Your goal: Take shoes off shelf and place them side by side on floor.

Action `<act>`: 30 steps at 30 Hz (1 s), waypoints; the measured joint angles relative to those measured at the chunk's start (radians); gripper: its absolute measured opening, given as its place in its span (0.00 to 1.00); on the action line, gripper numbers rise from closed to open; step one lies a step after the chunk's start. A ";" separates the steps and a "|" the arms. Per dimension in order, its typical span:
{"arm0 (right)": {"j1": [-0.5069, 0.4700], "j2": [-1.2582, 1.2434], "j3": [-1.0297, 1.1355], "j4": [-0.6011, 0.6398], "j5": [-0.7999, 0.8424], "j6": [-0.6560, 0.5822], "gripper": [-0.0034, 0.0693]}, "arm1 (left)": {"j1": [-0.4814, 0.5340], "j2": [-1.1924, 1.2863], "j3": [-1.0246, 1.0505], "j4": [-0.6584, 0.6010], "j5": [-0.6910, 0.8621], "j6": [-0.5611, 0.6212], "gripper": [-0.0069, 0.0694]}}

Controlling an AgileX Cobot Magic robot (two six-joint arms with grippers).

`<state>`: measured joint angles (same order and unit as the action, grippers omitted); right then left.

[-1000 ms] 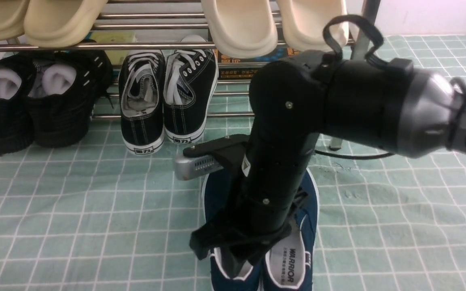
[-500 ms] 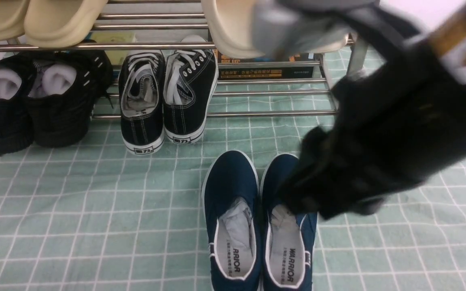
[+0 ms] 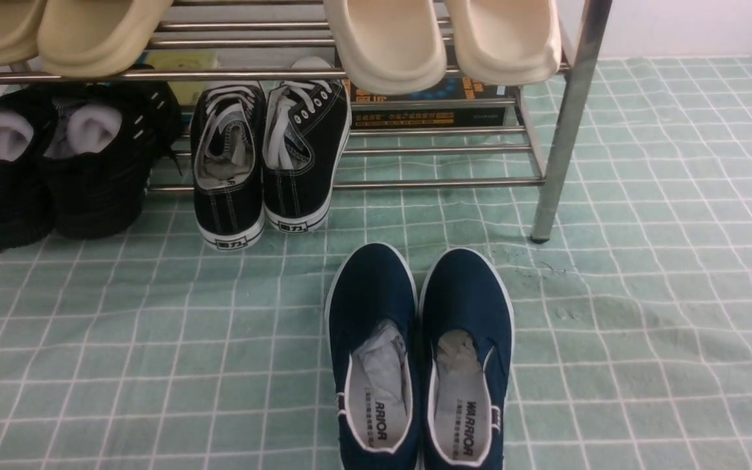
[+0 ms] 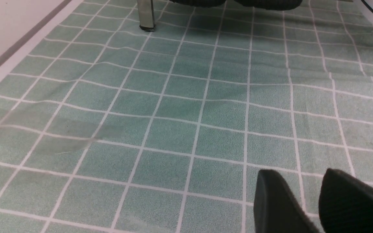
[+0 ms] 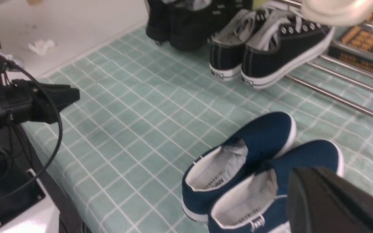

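The two navy shoes, the left shoe (image 3: 369,294) and the right shoe (image 3: 467,294), stand side by side on the green gridded floor (image 3: 154,326), toes toward the shelf (image 3: 565,130). In the right wrist view both shoes (image 5: 264,136) lie just beyond my right gripper (image 5: 303,174), which is shut with nothing in it and hangs apart from them. My left gripper (image 4: 299,178) hovers over bare floor (image 4: 173,106), open, with only cloth showing between its fingers. Neither arm shows in the front view.
Black lace-up sneakers (image 3: 265,156) and a pair of black shoes (image 3: 56,170) sit on the lowest tier. Beige slippers (image 3: 441,39) rest on the tier above. A dark box (image 3: 428,117) lies under the shelf. The left arm (image 5: 28,100) and its cable stand at the cloth's edge.
My right arm has pulled away from above the navy shoes and left the front view. Its gripper went from open to shut. The shoes stay in place.
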<state>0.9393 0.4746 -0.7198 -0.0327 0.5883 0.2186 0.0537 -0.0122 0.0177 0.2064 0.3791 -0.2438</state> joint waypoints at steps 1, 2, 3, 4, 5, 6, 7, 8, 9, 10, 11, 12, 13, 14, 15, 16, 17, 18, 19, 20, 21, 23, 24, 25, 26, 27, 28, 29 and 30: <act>0.000 -0.033 0.077 0.010 -0.097 0.000 0.03 | 0.000 0.000 0.000 0.000 0.000 0.000 0.40; 0.000 -0.038 0.090 0.011 -0.113 0.000 0.03 | 0.000 0.000 0.000 0.000 0.000 0.000 0.40; 0.000 -0.068 0.192 0.014 -0.219 0.000 0.03 | 0.000 0.000 0.000 0.000 0.000 0.000 0.40; 0.000 -0.069 0.201 0.014 -0.242 0.000 0.03 | 0.000 0.000 0.000 0.000 0.000 0.000 0.40; 0.000 -0.072 0.250 0.009 -0.304 0.000 0.03 | 0.000 0.000 0.000 0.000 0.000 0.000 0.40; 0.000 -0.072 0.277 0.004 -0.339 0.000 0.03 | 0.000 0.000 0.000 0.000 0.000 0.000 0.40; 0.000 -0.072 0.290 0.001 -0.357 0.000 0.03 | 0.000 0.000 0.000 0.000 0.000 0.000 0.40; 0.000 -0.073 0.298 -0.001 -0.369 0.000 0.03 | 0.000 0.000 0.000 0.000 0.000 0.000 0.40; 0.000 -0.073 0.299 -0.001 -0.375 0.000 0.03 | 0.000 0.000 0.000 0.000 0.000 0.000 0.40; 0.000 -0.073 0.301 -0.001 -0.381 0.000 0.04 | 0.000 0.000 0.000 0.000 0.000 0.000 0.40; 0.000 -0.073 0.303 -0.001 -0.387 0.000 0.04 | 0.000 0.000 0.000 0.000 0.000 0.000 0.40; 0.000 -0.073 0.303 -0.002 -0.390 0.000 0.04 | 0.000 0.000 0.000 0.000 0.000 0.000 0.40; 0.000 -0.073 0.303 -0.002 -0.390 0.000 0.04 | 0.000 0.000 0.000 0.000 0.000 0.000 0.40; 0.000 -0.073 0.303 -0.002 -0.391 0.000 0.04 | 0.000 0.000 0.000 0.000 0.000 0.000 0.40; 0.000 -0.073 0.303 -0.002 -0.392 0.000 0.04 | 0.000 0.000 0.000 0.000 0.000 0.000 0.40; 0.000 -0.073 0.303 -0.002 -0.393 0.000 0.04 | 0.000 0.000 0.000 0.000 0.000 0.000 0.40; 0.000 -0.073 0.303 -0.002 -0.394 0.000 0.04 | 0.000 0.000 0.000 0.000 0.000 0.000 0.40; 0.000 -0.073 0.303 -0.001 -0.394 0.000 0.05 | 0.000 0.000 0.000 0.000 0.000 0.000 0.40; 0.000 -0.073 0.303 -0.001 -0.394 0.000 0.05 | 0.000 0.000 0.000 0.000 0.000 0.000 0.40; 0.000 -0.073 0.303 -0.001 -0.394 0.000 0.05 | 0.000 0.000 0.000 0.000 0.000 0.000 0.40; 0.000 -0.073 0.303 -0.001 -0.394 0.000 0.05 | 0.000 0.000 0.000 0.000 0.000 0.000 0.40; 0.000 -0.073 0.303 -0.005 -0.394 0.000 0.05 | 0.000 0.000 0.000 0.000 0.000 0.000 0.40; 0.000 -0.073 0.303 -0.005 -0.394 0.000 0.05 | 0.000 0.000 0.000 0.000 0.000 0.000 0.40; 0.000 -0.073 0.303 -0.005 -0.394 0.000 0.05 | 0.000 0.000 0.000 0.000 0.000 0.000 0.40; 0.000 -0.073 0.303 -0.005 -0.395 0.000 0.05 | 0.000 0.000 0.000 0.000 0.000 0.000 0.40; 0.000 -0.073 0.303 -0.005 -0.395 0.000 0.05 | 0.000 0.000 0.000 0.000 0.000 0.000 0.40; 0.000 -0.073 0.303 -0.005 -0.395 0.000 0.05 | 0.000 0.000 0.000 0.000 0.000 0.000 0.40; 0.000 -0.073 0.303 -0.005 -0.395 0.000 0.05 | 0.000 0.000 0.000 0.000 0.000 0.000 0.40; 0.000 -0.073 0.303 -0.005 -0.395 0.000 0.05 | 0.000 0.000 0.000 0.000 0.000 0.000 0.40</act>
<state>0.9393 0.4012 -0.4172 -0.0376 0.1932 0.2186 0.0537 -0.0122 0.0177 0.2064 0.3791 -0.2438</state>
